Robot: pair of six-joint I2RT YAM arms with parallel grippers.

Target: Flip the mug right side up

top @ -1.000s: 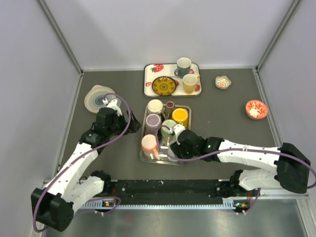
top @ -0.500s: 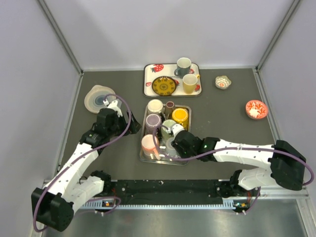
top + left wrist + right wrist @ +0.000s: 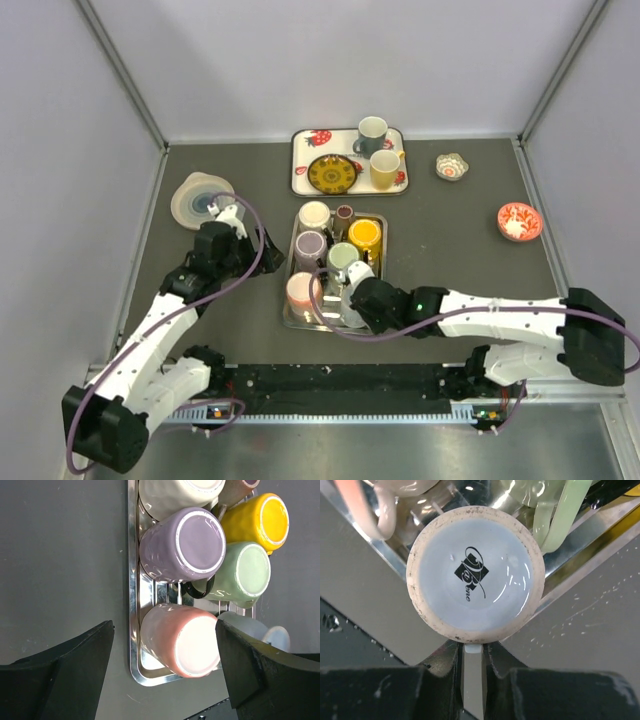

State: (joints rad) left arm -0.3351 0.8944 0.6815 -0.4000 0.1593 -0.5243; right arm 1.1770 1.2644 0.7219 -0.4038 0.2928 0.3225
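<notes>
A pale blue mug (image 3: 475, 575) stands upside down in the near right corner of the metal tray (image 3: 290, 318), its stamped base facing the right wrist camera. My right gripper (image 3: 473, 652) is shut on the mug's handle (image 3: 472, 675), which shows as a thin pale strip between the two fingers. In the top view the right gripper (image 3: 358, 296) covers most of this mug. My left gripper (image 3: 162, 665) is open and hovers over the table just left of the tray, near an upside-down pink mug (image 3: 182, 645) without touching it.
The tray also holds purple (image 3: 309, 246), cream (image 3: 314, 214), green (image 3: 343, 258) and yellow (image 3: 364, 235) mugs, packed close. At the back, a strawberry tray (image 3: 300, 150) carries a plate and two upright mugs. A small bowl (image 3: 451, 166), a red bowl (image 3: 519, 221) and stacked plates (image 3: 200, 198) lie around.
My right gripper has closed on the pale blue mug's handle. The left arm has hardly moved.
</notes>
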